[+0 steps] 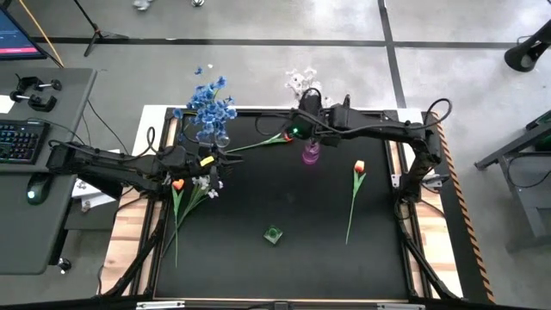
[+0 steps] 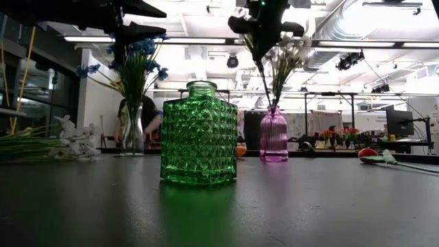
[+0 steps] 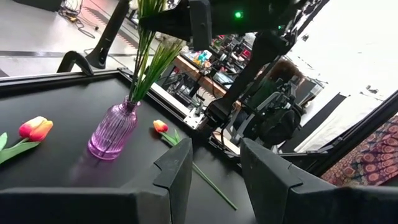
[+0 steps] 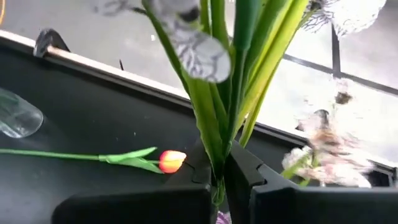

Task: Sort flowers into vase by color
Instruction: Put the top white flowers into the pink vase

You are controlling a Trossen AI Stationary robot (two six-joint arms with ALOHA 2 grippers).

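Observation:
My right gripper (image 1: 303,129) is shut on a bunch of white-pale pink flowers (image 1: 300,83) above the purple vase (image 1: 310,154) at the table's far middle. Blue flowers (image 1: 209,103) stand in a clear vase (image 1: 220,137) at the far left. My left gripper (image 3: 214,168) is open and empty beside that vase, above an orange tulip (image 1: 178,183) and white flowers (image 1: 207,182) lying on the table. One tulip (image 1: 358,167) lies at the right. Another (image 4: 171,160) lies near the purple vase. My right gripper pinches the bunch's green stems (image 4: 217,158) between its two fingers, below the blossoms and above the vase. The fingers lie across the stems. The stems run down into the purple vase's neck (image 2: 271,108), and the blossoms lean toward the table's far edge.
A green glass vase (image 1: 273,234) stands alone at the near middle and fills the low view's centre (image 2: 199,134). The black mat's raised rim (image 1: 284,112) runs just behind the purple vase. A desk with a keyboard (image 1: 21,138) stands left of the table.

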